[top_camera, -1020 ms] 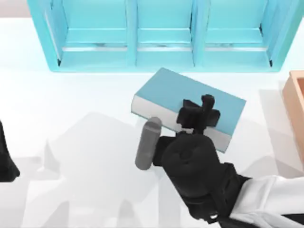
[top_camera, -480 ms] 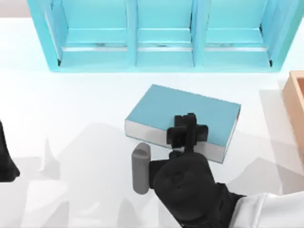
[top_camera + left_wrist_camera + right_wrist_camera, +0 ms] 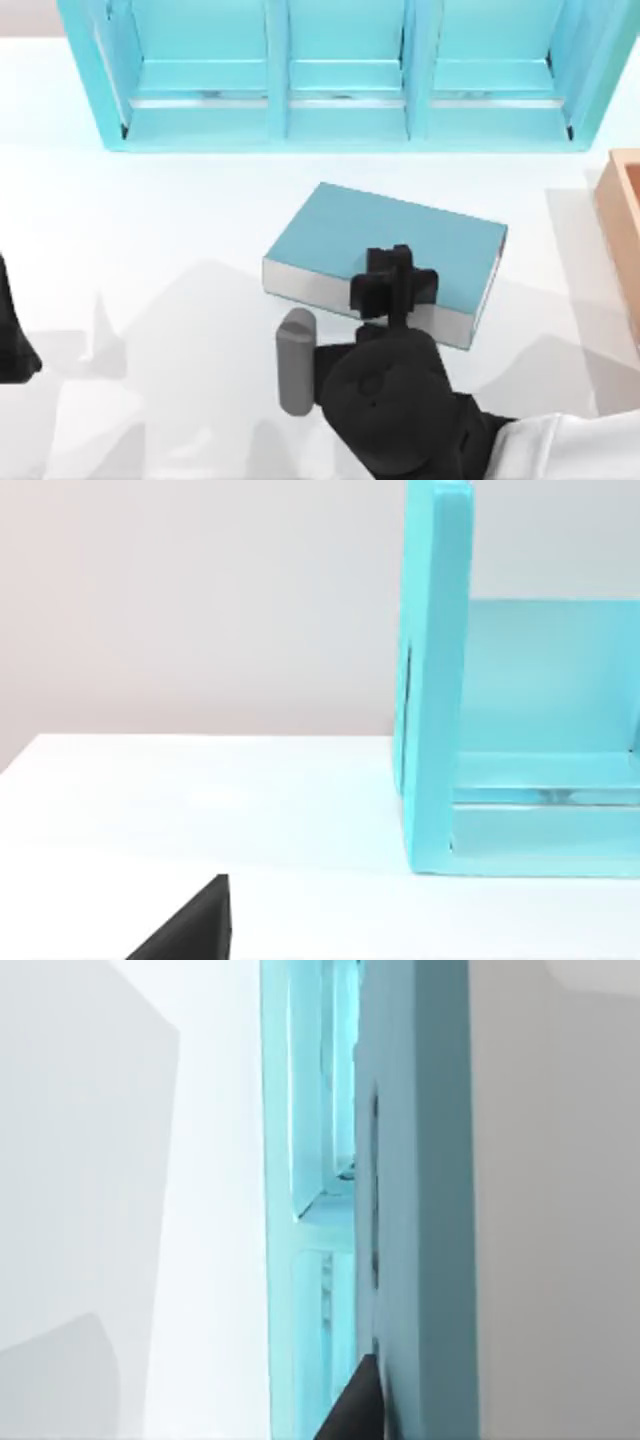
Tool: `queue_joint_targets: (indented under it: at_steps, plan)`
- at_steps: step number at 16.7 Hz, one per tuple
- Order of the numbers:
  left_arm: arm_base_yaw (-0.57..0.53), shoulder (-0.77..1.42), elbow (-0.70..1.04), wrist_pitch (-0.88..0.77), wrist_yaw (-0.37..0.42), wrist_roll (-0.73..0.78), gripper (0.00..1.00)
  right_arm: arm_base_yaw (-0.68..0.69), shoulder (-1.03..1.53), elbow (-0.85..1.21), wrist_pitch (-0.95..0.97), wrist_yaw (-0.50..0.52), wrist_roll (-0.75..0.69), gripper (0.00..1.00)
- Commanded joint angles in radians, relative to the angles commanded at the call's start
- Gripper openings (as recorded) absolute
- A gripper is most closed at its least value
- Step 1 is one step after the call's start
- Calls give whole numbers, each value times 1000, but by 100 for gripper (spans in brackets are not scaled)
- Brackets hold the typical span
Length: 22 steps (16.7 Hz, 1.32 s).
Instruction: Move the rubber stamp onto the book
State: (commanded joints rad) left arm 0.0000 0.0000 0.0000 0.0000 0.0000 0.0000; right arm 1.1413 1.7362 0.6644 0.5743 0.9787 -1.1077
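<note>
The teal-blue book (image 3: 400, 235) is held up over the table's middle, turned a little, with its white page edges facing the front. My right gripper (image 3: 393, 280) grips the book's near long edge, its black body covering that part of the cover. The rubber stamp is hidden. My left gripper (image 3: 12, 340) stays parked at the table's far left edge.
The large light-blue shelf unit (image 3: 340, 80) with compartments spans the back, also seen in the left wrist view (image 3: 435, 730) and the right wrist view (image 3: 420, 1160). A tan box (image 3: 622, 230) stands at the right edge. A grey cylinder (image 3: 296, 360) sits beside my right wrist.
The book has moved toward the front left and turned flatter, while my right gripper drew back toward the front with it. In the last half second little moved.
</note>
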Motion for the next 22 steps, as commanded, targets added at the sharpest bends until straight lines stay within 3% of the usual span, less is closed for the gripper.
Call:
queue_joint_targets:
  at_steps: [11,22]
  plan:
    - [0,0,0,0,0,0,100,0,113,-33,145,2,1,0]
    - [0,0,0,0,0,0,100,0,113,-33,145,2,1,83]
